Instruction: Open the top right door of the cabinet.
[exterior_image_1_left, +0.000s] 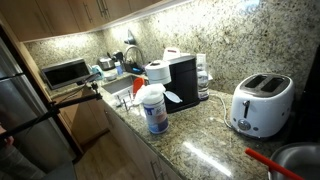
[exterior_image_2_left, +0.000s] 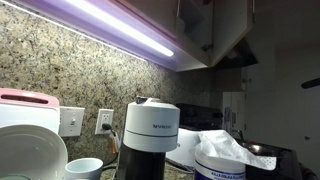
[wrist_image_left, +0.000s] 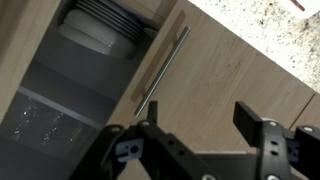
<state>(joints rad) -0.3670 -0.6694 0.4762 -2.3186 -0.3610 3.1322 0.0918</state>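
Nearest the wrist camera, the gripper (wrist_image_left: 195, 125) stands open, its black fingers (wrist_image_left: 252, 120) apart with nothing between them. Beyond it, at left, the inside of the cabinet (wrist_image_left: 70, 85) is exposed, with a stack of plates (wrist_image_left: 100, 22) on one shelf and clear glasses (wrist_image_left: 35, 125) on another. Just right of that opening is the door (wrist_image_left: 230, 70), standing open, with its slim silver handle (wrist_image_left: 163, 68) running along the near edge. The gripper is near the handle but apart from it. In an exterior view, below the wall cabinets, the worktop (exterior_image_1_left: 200, 140) carries, from left to right, a small oven (exterior_image_1_left: 65, 72), a tap (exterior_image_1_left: 130, 55), a black coffee machine with a wipes tub (exterior_image_1_left: 153, 110) in front, and a white toaster (exterior_image_1_left: 260, 105). In an exterior view set low on the worktop, a strip light (exterior_image_2_left: 120, 25) glows under the cabinet, above a socket (exterior_image_2_left: 104, 121) and the coffee machine.
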